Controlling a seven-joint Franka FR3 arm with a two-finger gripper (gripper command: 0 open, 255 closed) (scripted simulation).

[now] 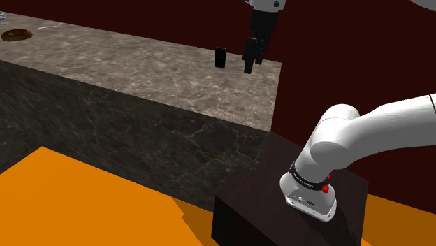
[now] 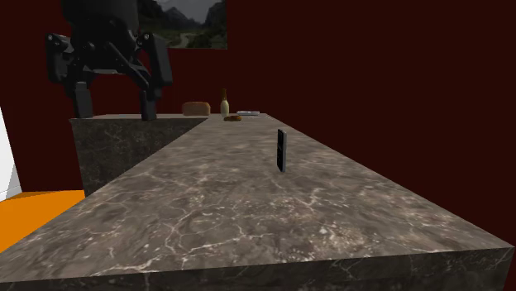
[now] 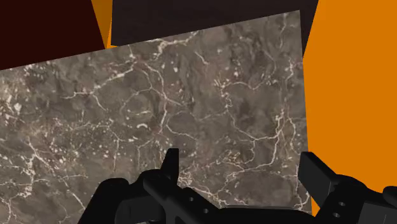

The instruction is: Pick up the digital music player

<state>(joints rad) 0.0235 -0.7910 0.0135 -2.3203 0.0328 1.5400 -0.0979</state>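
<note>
hovering wide open, the gripper [image 1: 251, 65] hangs well away from the upright music player [image 1: 221, 57]

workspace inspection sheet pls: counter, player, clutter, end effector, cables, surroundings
surface: dark veined stone counter, bare around the player
job's things: black music player, standing upright on the counter, untouched
clutter: at the counter's far end, a pale bottle, a brown loaf-like lump, a brown ring
end effector: open, holding nothing, above the counter, apart from the player, on the shoulder view's right of it
cables: nothing seen
surroundings: dark red wall, orange floor, landscape picture, dark box stand
</note>
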